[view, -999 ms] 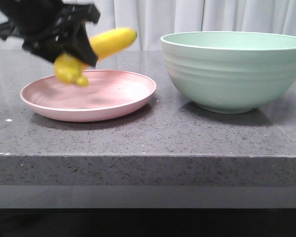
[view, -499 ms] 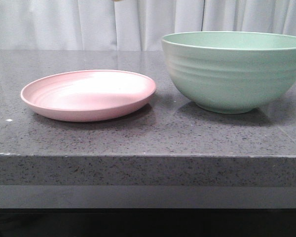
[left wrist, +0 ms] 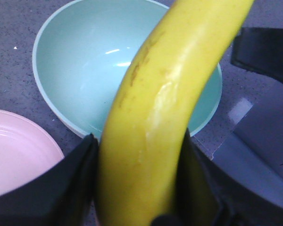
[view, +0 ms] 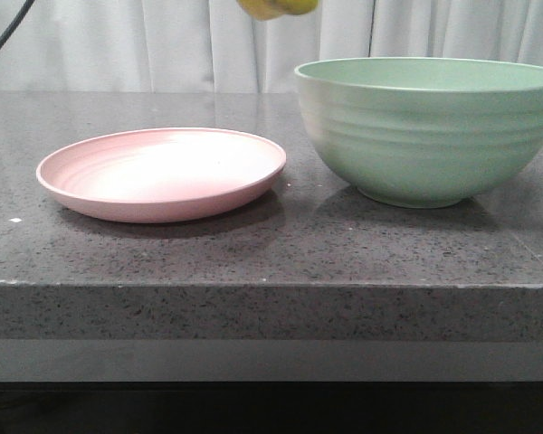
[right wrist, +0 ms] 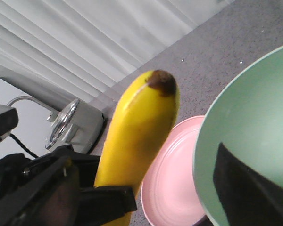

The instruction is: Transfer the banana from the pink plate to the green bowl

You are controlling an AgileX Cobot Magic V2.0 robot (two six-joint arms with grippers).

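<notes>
Pink plate (view: 163, 174), left, and green bowl (view: 428, 127), right, both hold nothing; bare countertop (view: 271, 249) lies between them and toward the near edge. The left gripper (left wrist: 137, 188), clamped on the banana (left wrist: 165, 103), holds it aloft, cropped at the front view's top. Right gripper is open and empty.

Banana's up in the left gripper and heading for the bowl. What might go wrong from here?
1. The left gripper pinches the banana around its middle, so it could pivot or slip on its glossy skin.
2. From the front view the banana sits high, left of the green bowl; releasing now would likely miss, hitting the rim or the counter.
3. A drop from that height could bounce it out.
</notes>
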